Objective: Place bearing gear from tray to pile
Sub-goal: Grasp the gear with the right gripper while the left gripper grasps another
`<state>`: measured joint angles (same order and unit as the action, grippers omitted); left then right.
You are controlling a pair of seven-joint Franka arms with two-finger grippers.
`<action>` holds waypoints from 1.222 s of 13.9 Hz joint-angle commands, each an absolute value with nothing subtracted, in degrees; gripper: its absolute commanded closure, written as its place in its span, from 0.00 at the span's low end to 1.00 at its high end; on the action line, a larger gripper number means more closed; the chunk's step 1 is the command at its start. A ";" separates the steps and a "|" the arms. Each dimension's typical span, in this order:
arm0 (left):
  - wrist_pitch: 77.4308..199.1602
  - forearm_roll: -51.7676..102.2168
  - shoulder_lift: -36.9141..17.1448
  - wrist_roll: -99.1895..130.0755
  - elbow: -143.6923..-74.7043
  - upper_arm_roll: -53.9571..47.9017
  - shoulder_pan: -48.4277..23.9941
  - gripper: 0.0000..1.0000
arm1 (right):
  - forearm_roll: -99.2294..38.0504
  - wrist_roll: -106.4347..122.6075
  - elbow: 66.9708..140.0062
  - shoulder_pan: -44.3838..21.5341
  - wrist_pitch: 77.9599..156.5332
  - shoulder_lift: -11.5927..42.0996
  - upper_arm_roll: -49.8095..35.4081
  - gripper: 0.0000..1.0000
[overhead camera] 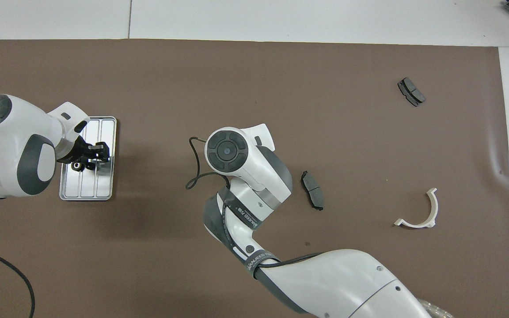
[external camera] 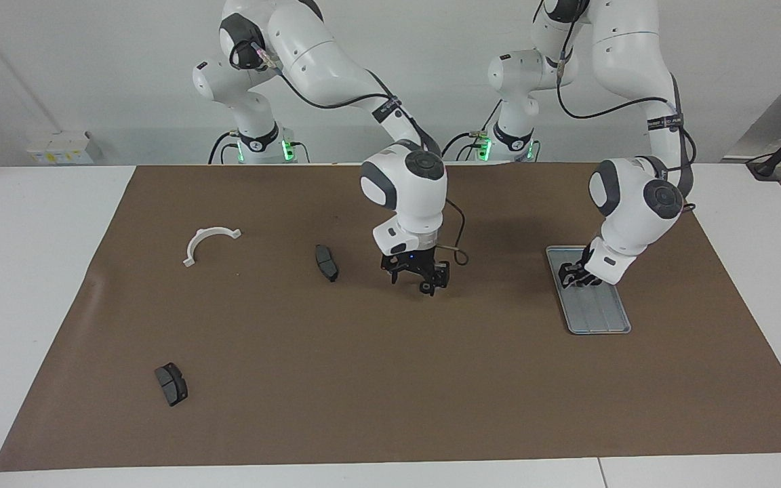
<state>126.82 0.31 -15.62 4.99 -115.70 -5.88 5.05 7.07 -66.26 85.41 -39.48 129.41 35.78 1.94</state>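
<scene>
The tray (external camera: pixel 601 318) lies at the left arm's end of the table; one bearing gear (overhead camera: pixel 77 166) shows on it in the overhead view, a small dark ring lying flat among the tray's grooves, on the half nearer the robots; the left gripper (external camera: pixel 577 274) is down low over that same spot, right beside the gear, and whether it has hold of anything I cannot tell; the facing view hides the gear under the wrist.

The right gripper (external camera: pixel 417 281) hangs low over the mat, well apart from the tray toward the right arm's end, its jaws spread wide with a small dark gear on the mat seen between them.

The pile is scattered farther still from the tray: one brake pad (external camera: pixel 326 262), then the white half-ring bracket (external camera: pixel 209 240), and a second brake pad (external camera: pixel 171 383).

The gear looks hard, stiff and light for the arm, though probably dense for its size; being round it may roll or skid on smooth metal; a pinch straight down across its outer rim, centred, seems safest; an off-centre squeeze could flick it away.
</scene>
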 commanded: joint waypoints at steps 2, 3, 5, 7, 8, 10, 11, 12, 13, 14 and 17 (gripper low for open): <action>128.23 0.26 -13.54 1.67 -118.48 -6.33 7.56 0.43 | 6.85 -67.41 84.72 -39.90 130.78 36.21 0.97 0.00; 128.23 0.26 -13.54 1.67 -118.56 -6.33 7.65 0.43 | 6.77 -66.89 84.90 -39.90 130.61 36.12 0.53 0.00; 128.32 0.26 -13.45 1.76 -119.26 -6.33 7.56 0.44 | 6.85 -65.75 85.16 -39.90 130.78 36.12 0.18 0.00; 128.50 0.26 -13.45 1.76 -119.79 -6.33 7.47 0.48 | 6.86 -63.73 85.17 -39.90 130.78 36.65 -0.09 0.01; 128.58 0.26 -13.45 1.76 -120.14 -6.33 7.30 0.50 | 6.94 -62.33 85.43 -39.90 130.78 36.65 -0.09 0.06; 128.76 0.26 -13.45 1.85 -120.32 -6.33 6.86 0.53 | 7.47 -61.35 85.61 -40.43 130.96 37.70 -0.09 0.18; 128.67 0.26 -13.45 1.76 -120.41 -6.33 6.77 0.54 | 7.64 -61.35 85.34 -41.13 131.04 38.49 -0.09 0.19; 128.58 0.26 -13.45 1.76 -120.41 -6.33 6.77 0.57 | 7.73 -61.35 85.34 -41.22 131.04 38.58 -0.09 0.20; 128.50 0.26 -13.45 1.76 -120.41 -6.33 6.85 0.59 | 7.73 -61.35 85.17 -41.31 130.96 38.58 -0.09 0.25; 128.58 0.26 -13.45 1.67 -120.41 -6.33 6.86 0.62 | 7.73 -61.35 85.17 -41.31 130.96 38.58 -0.09 0.28; 128.58 0.26 -13.45 1.41 -120.32 -6.33 6.77 0.73 | 7.91 -61.17 85.17 -41.40 130.35 38.50 -0.09 0.74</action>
<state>127.34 0.31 -14.86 2.31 -118.05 -6.66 6.99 7.10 -62.16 85.46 -41.62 129.95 38.34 -0.01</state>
